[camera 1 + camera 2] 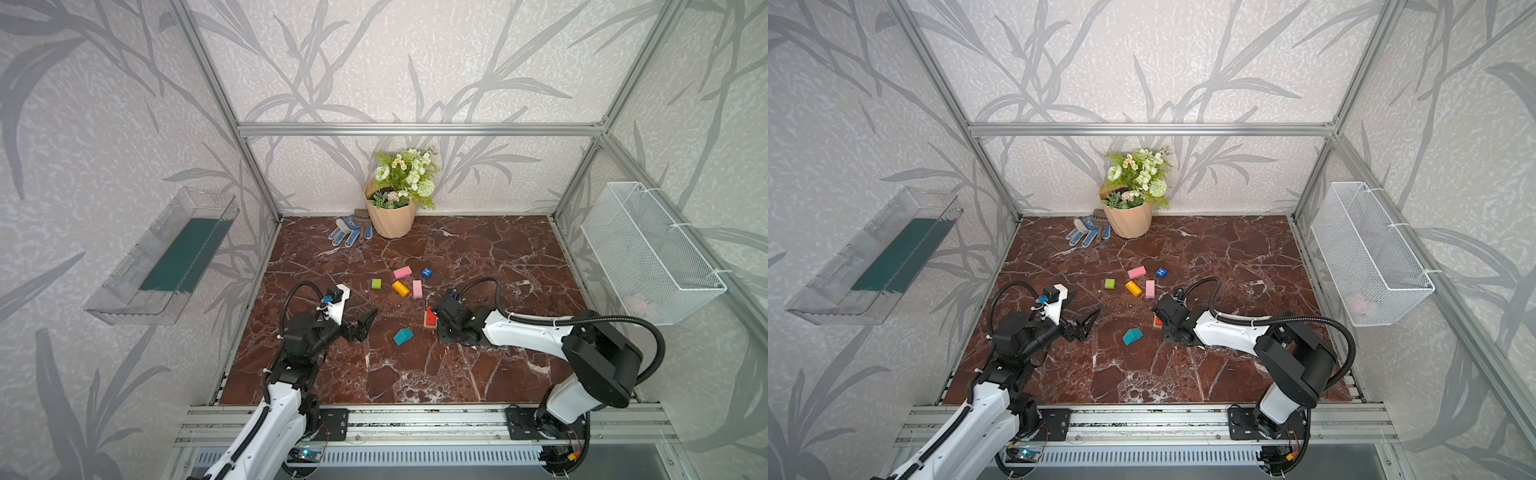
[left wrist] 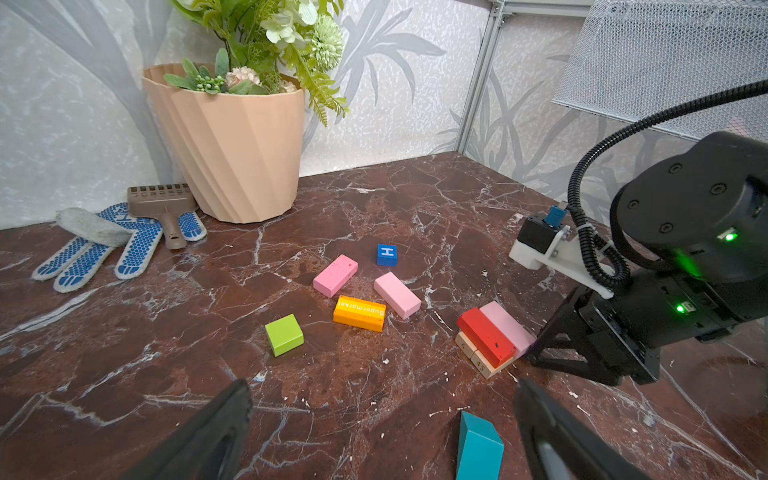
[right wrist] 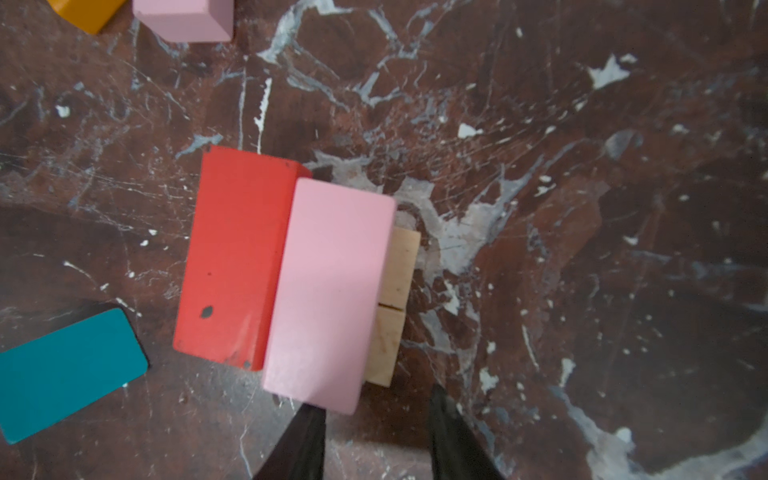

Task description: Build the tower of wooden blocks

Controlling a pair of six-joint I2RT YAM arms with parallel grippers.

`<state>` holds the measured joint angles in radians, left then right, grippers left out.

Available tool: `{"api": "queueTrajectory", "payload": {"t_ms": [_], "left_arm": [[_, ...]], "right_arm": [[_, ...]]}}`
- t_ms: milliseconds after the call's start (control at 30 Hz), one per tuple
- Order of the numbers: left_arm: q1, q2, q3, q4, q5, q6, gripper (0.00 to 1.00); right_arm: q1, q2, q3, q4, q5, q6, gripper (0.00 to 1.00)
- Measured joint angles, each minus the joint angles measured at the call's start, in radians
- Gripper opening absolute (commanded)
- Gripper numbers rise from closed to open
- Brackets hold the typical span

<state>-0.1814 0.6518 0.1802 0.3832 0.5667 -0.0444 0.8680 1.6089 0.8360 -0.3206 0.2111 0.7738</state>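
Jaws of the right gripper (image 3: pixel 374 401) stand a narrow way apart with only bare worktop (image 3: pixel 582 249) between them, one fingertip (image 3: pixel 309 428) right at the near end of the pink block (image 3: pixel 328 291) on the tower (image 2: pixel 490 336). The tower is a low stack: two tan blocks (image 3: pixel 399 266) side by side at the bottom, with the red block (image 3: pixel 237 257) and that pink block laid across them, long sides touching. Jaws of the left gripper (image 2: pixel 384 386) are spread wide and hold nothing, left of the tower in both top views. Between this gripper and the tower rests the teal house-shaped piece (image 1: pixel 403 336). Beyond the tower, toward the back wall, lie the orange block (image 1: pixel 400 288), two loose pink blocks (image 1: pixel 402 272) (image 1: pixel 417 289), the blue "H" cube (image 1: pixel 427 272) and, farthest from the tower, the green cube (image 1: pixel 376 283).
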Motion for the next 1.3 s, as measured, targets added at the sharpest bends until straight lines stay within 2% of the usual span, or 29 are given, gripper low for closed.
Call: {"api": "queueTrajectory", "payload": {"t_ms": [667, 733, 800, 900, 1067, 1300], "left_arm": [[0.0, 0.0, 0.0, 0.0, 0.0, 0.0, 0.99], [0.0, 0.0, 0.0, 0.0, 0.0, 0.0, 0.99], [0.0, 0.0, 0.0, 0.0, 0.0, 0.0, 0.99], [0.0, 0.0, 0.0, 0.0, 0.0, 0.0, 0.99], [0.0, 0.0, 0.0, 0.0, 0.001, 0.0, 0.99], [0.0, 0.0, 0.0, 0.0, 0.001, 0.0, 0.99]], "right_arm": [[0.0, 0.025, 0.033, -0.006, 0.016, 0.0, 0.42], [0.0, 0.024, 0.033, -0.007, 0.016, 0.0, 0.47], [0.0, 0.016, 0.032, -0.007, 0.015, 0.0, 0.59], [0.006, -0.016, 0.031, -0.005, 0.016, -0.005, 0.69], [0.015, -0.047, 0.035, 0.003, 0.016, -0.019, 0.82], [0.016, 0.027, 0.14, -0.013, 0.034, -0.045, 0.95]]}}
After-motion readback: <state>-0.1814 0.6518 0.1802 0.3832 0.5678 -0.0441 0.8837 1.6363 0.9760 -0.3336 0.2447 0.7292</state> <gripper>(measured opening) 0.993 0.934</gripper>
